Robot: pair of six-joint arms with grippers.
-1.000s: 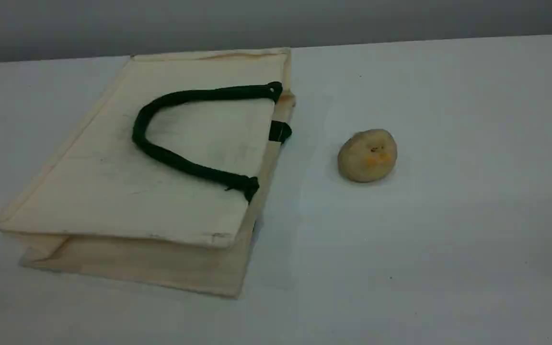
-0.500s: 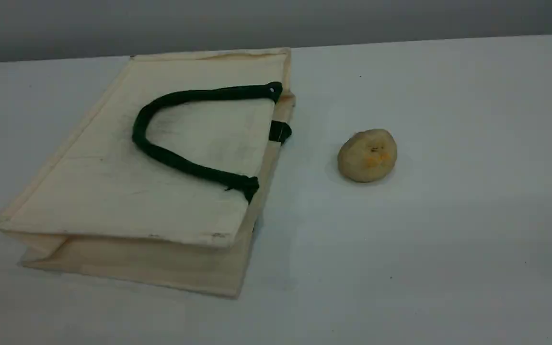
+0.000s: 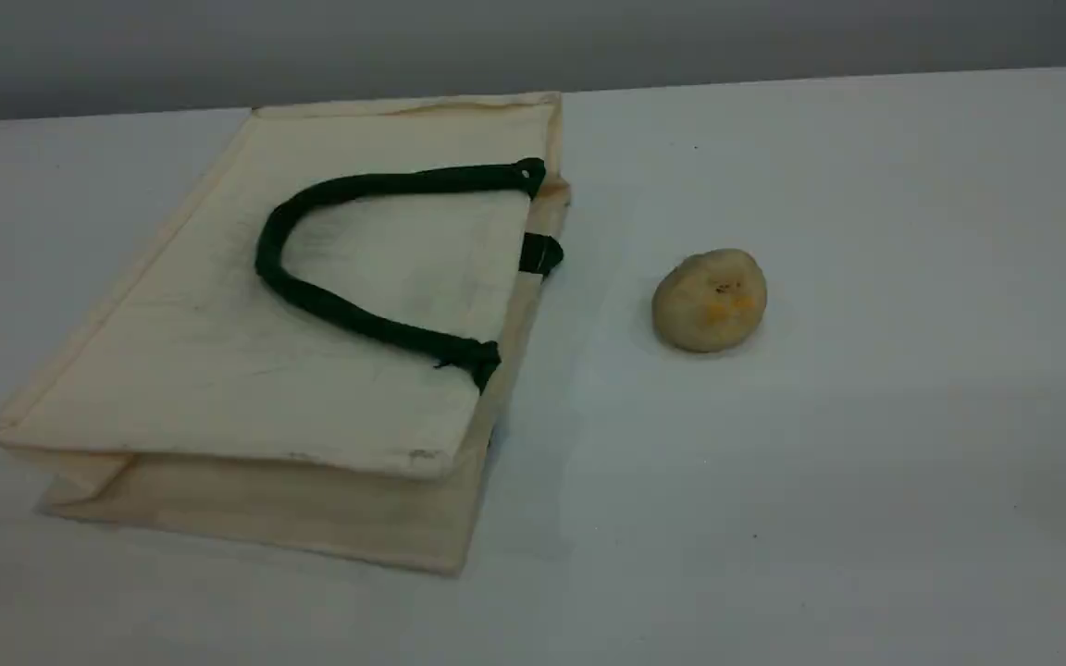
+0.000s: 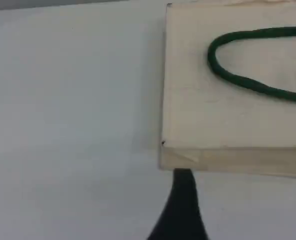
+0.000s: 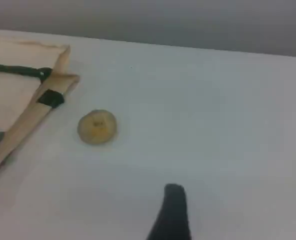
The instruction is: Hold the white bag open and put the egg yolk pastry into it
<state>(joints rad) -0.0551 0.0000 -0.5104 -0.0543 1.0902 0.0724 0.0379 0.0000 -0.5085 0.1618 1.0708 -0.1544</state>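
1. White bag lies flat on its side on the table, filling the 9 o'clock half of the scene view; its mouth edge faces 3 o'clock, toward the pastry.
2. Green handle curls in a loop on top of the upper panel, both ends fixed near the mouth edge. A small green tab sticks out at that edge, between the two handle ends.
3. Bag is folded closed, panels pressed near each other; the gusset fold shows along the 6 o'clock side.
4. Egg yolk pastry sits on the bare table at 3 o'clock of the bag, apart from it, not touching. Round, tan, with an orange-yellow patch on the face turned toward the camera.
5. My left gripper: only one dark fingertip shows at 6 o'clock of the left wrist view, just beside the bag's near edge; I cannot tell if it touches. Jaws closed, holding nothing.
6. In that view the bag takes the 3 o'clock side, handle at upper right.
7. My right gripper: one dark fingertip at 6 o'clock of the right wrist view, over bare table. Jaws closed, empty.
8. From there the pastry is at 10 o'clock, well apart from the fingertip; the bag's mouth edge and tab at 9 o'clock.
9. Neither arm shows in the scene view.
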